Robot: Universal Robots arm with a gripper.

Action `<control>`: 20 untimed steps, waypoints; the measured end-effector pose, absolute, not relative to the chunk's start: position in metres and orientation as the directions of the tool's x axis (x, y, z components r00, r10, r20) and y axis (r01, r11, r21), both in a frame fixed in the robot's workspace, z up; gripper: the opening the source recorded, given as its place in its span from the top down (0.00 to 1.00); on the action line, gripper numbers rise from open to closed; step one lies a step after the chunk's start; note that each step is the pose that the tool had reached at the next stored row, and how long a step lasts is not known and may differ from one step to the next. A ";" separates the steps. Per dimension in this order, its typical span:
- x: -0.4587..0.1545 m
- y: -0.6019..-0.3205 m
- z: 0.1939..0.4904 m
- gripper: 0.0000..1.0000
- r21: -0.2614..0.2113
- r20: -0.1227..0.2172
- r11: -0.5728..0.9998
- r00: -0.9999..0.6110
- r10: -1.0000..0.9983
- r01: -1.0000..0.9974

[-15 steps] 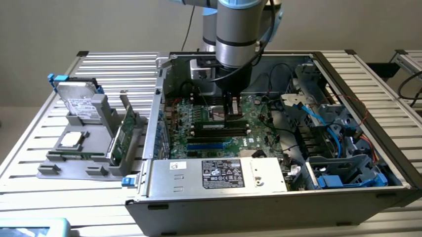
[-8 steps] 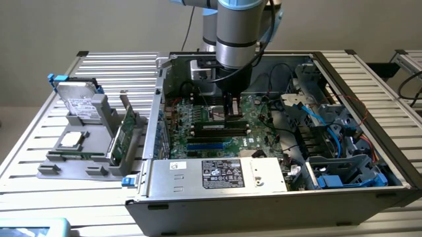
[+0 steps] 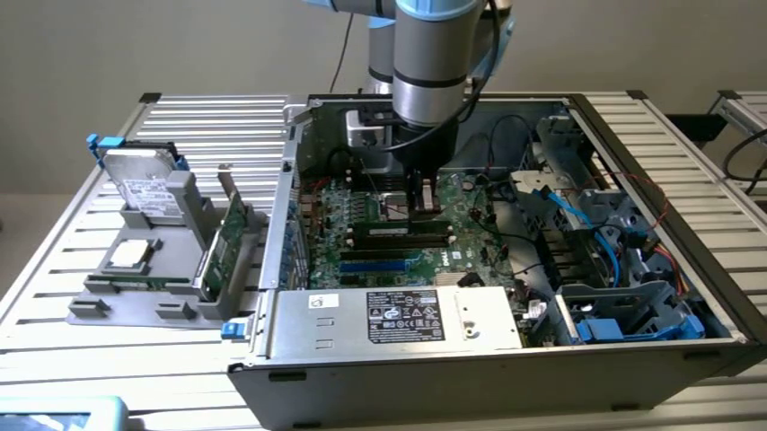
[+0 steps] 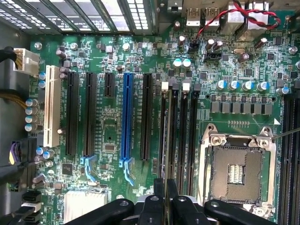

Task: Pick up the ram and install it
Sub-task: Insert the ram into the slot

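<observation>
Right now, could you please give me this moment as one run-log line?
step: install | gripper: shut on ram, edge-on | position: over memory slots | seated: cannot tell

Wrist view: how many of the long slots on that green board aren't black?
2. A white slot sits at the motherboard's edge; a blue slot lies further in, between black slots. More may be hidden outside the picture.

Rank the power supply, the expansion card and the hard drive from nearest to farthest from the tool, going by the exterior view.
From the tool:
1. power supply: close by, toward the front of the view.
2. expansion card: on the exterior view's left.
3. hard drive: farther still to the exterior view's left.
</observation>
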State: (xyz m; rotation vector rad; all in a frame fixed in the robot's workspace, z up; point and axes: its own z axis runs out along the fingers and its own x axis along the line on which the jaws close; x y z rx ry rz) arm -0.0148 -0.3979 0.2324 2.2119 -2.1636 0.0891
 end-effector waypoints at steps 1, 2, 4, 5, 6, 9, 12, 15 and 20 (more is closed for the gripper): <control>-0.015 -0.398 0.232 0.86 -0.007 0.074 -0.022 0.022 -0.997 -1.000; -0.015 -0.398 0.232 0.86 -0.007 0.074 -0.022 0.022 -0.997 -1.000; -0.015 -0.398 0.231 0.86 -0.007 0.074 -0.022 0.022 -0.997 -1.000; -0.015 -0.398 0.231 0.86 -0.007 0.074 -0.022 0.022 -0.997 -1.000; -0.015 -0.398 0.231 0.86 -0.007 0.074 -0.022 0.022 -0.997 -1.000; -0.015 -0.398 0.230 0.86 -0.007 0.073 -0.022 0.022 -0.997 -1.000; -0.015 -0.397 0.230 0.86 -0.007 0.074 -0.022 0.022 -0.997 -1.000; -0.015 -0.396 0.229 0.86 -0.007 0.074 -0.022 0.022 -0.997 -1.000; -0.015 -0.396 0.228 0.86 -0.007 0.074 -0.022 0.022 -0.997 -1.000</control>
